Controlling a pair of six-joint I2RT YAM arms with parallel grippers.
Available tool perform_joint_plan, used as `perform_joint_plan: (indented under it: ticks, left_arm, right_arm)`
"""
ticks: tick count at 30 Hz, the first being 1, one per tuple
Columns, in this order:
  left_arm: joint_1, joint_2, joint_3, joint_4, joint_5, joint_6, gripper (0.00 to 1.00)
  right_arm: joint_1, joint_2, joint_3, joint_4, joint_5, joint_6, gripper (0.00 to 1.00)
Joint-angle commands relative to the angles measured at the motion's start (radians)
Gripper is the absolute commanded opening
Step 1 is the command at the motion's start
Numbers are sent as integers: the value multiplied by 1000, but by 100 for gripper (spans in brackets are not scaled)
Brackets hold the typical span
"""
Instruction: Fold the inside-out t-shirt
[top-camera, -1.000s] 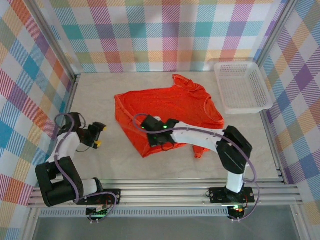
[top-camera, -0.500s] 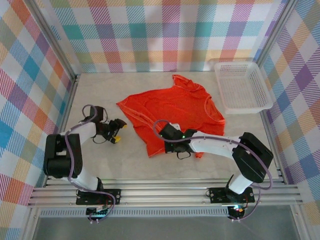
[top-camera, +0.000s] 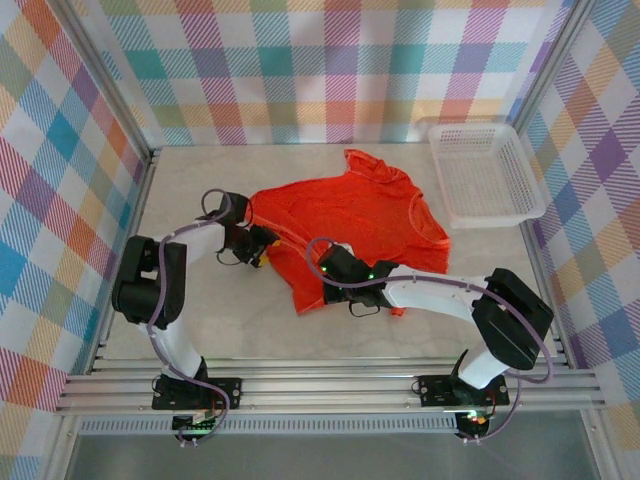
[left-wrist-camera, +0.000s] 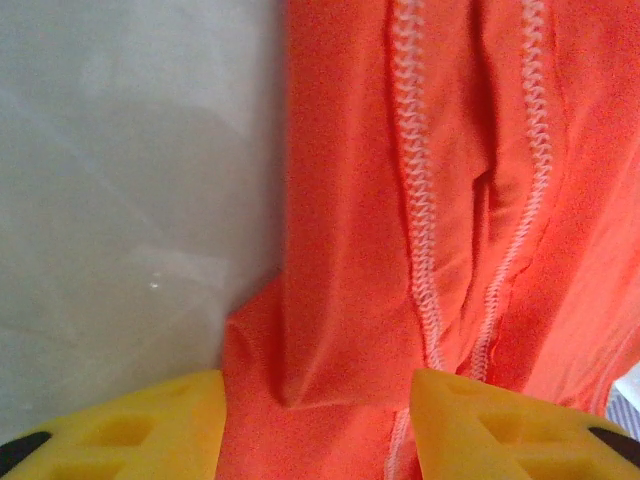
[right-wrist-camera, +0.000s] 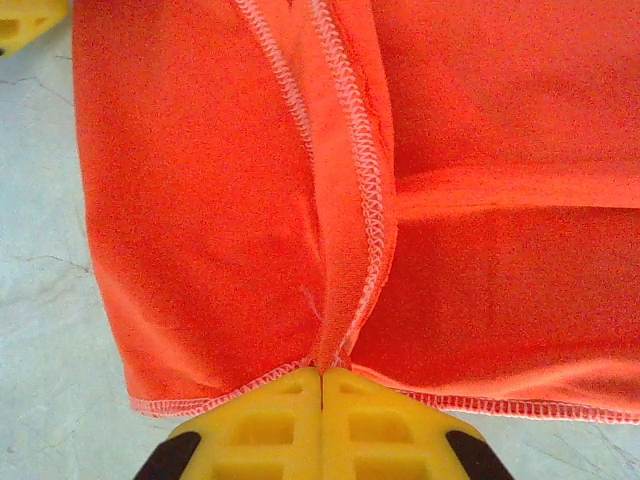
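1. Your t-shirt (top-camera: 350, 215) lies spread out mid-table (top-camera: 200, 320).
2. Left gripper (left-wrist-camera: 318, 420): fingers apart at its 9 o'clock edge, cloth between them.
3. Right gripper (right-wrist-camera: 322, 385): fingers pressed together, pinching a seam fold at its 6 o'clock hem.

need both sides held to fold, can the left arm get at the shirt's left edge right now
Likely yes: the left fingers stand open either side of a fold at the edge of the t-shirt, bare table beside it, and the right fingers pinch the hem elsewhere.

Orange t-shirt (left-wrist-camera: 350, 300) fold between parted yellow fingers (left-wrist-camera: 130, 430)
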Motion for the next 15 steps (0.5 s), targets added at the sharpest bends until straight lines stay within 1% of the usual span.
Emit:
perform_joint_plan:
  ticks: [1, 4, 5, 6, 8, 9, 10, 12, 15]
  left_arm:
    - [-29, 36, 50, -67, -58, -24, 51]
    - [-57, 69, 101, -99, -82, -16, 51]
    - [-66, 86, 117, -115, -93, -8, 47]
    - [-71, 100, 126, -122, -99, -6, 40]
    - [-72, 117, 124, -116, -98, -13, 16]
    - [-72, 119, 122, -119, -101, -15, 2]
    - [-72, 113, 122, -129, -108, -15, 0]
    - [-72, 65, 118, -148, -133, -10, 0]
    - [-73, -57, 108, -221, -199, 36, 0]
  right_arm:
    - [7, -7, 1, 38, -26, -18, 0]
    - [9, -15, -13, 45, -27, -18, 0]
    - [7, -21, -19, 45, -21, -18, 0]
    - [8, -27, -25, 45, -15, -17, 0]
    - [8, -39, -36, 46, -4, -17, 0]
    - [7, -45, -40, 45, 1, -18, 0]
    - [8, -48, -44, 44, 5, -18, 0]
    - [5, -50, -47, 33, 17, -12, 0]
    - [-19, -37, -42, -44, 41, 39, 0]
